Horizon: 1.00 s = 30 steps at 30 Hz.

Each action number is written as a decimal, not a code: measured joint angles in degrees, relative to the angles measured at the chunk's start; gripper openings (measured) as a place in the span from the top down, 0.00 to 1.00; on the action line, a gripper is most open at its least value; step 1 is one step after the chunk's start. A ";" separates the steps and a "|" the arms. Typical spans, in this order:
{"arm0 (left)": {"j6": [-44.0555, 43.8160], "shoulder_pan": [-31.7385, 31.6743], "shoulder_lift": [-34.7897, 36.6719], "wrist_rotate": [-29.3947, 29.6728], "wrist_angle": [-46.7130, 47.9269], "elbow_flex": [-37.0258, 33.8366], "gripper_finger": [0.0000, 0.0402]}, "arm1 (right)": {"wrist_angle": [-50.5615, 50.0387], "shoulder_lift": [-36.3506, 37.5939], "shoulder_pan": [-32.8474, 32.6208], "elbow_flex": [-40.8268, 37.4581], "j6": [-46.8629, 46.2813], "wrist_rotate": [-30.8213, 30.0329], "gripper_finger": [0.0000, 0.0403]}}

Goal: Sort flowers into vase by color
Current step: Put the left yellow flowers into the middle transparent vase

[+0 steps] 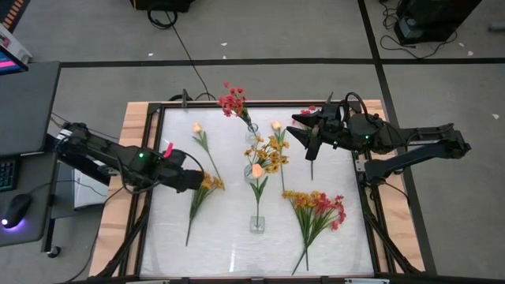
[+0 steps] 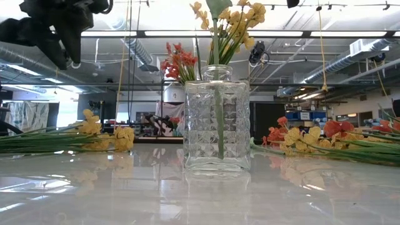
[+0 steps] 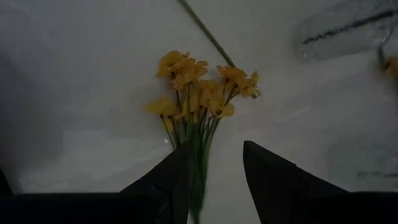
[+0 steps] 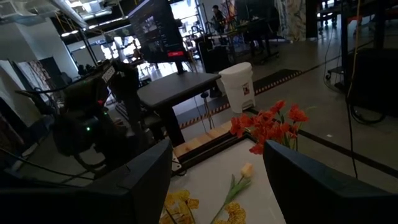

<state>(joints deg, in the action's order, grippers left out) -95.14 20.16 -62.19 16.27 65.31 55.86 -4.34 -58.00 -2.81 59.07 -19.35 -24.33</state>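
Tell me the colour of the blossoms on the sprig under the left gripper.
Yellow-orange blossoms, shown best in the left wrist view.

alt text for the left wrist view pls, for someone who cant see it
The left gripper points down at a yellow flower sprig lying on the white table, its two dark fingers open either side of the green stems.

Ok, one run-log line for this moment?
left gripper: open over yellow-orange flower sprig, stem between fingers | right gripper: open, waiting raised | clear glass vase: holds yellow sprig
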 joint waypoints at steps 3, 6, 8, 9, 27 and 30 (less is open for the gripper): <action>-3.53 0.16 -0.02 -0.23 -0.04 0.00 0.64 | -0.01 0.00 0.00 0.00 0.00 0.00 0.35; -4.51 0.78 -0.02 -0.94 -0.19 0.00 0.64 | -0.02 0.00 0.00 0.00 0.02 0.00 0.35; -3.79 1.43 -0.04 -1.01 -0.03 0.00 0.64 | 0.00 -0.01 0.00 0.00 0.01 0.00 0.35; -2.84 1.76 -0.04 -0.98 0.15 0.00 0.64 | 0.00 0.00 0.00 0.00 0.00 0.00 0.35; -1.76 4.96 -0.09 -3.67 4.34 0.00 0.64 | 0.00 -0.01 0.00 0.00 0.01 0.00 0.35; -1.76 4.96 -0.09 -3.67 4.34 0.00 0.64 | 0.00 0.00 0.00 0.00 0.00 0.00 0.35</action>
<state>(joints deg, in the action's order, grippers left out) -96.90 25.12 -62.28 12.60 69.65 55.86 -4.34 -58.00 -2.81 59.07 -19.35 -24.33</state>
